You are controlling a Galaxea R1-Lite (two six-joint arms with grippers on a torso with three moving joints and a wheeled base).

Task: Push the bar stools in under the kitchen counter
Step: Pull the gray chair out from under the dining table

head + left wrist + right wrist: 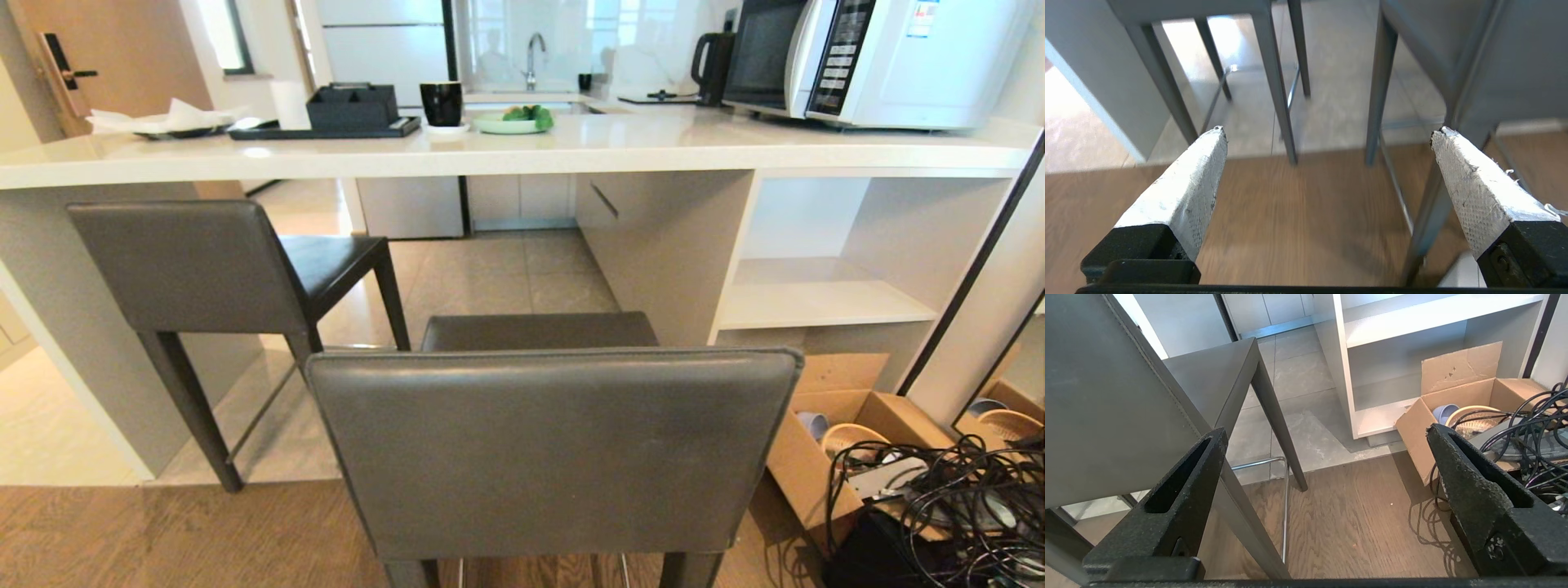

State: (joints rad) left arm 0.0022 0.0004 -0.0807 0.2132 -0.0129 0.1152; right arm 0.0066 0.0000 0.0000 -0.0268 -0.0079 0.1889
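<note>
Two grey leather bar stools face the white kitchen counter (571, 147). The near stool (555, 457) stands right in front of me on the wood floor, its backrest towards me, pulled out from the counter. The far stool (204, 269) on the left is angled, its seat partly under the slab. Neither arm shows in the head view. My left gripper (1327, 132) hangs open above the floor between the stools' legs (1276, 81). My right gripper (1327, 430) is open too, low beside the near stool's backrest (1102, 404) and leg (1278, 412), holding nothing.
An open cardboard box (824, 457) with bowls and a tangle of black cables (955, 498) lie on the floor at the right, by the counter's white shelving (824, 302). A microwave (882, 57), mug, tray and plate stand on the counter.
</note>
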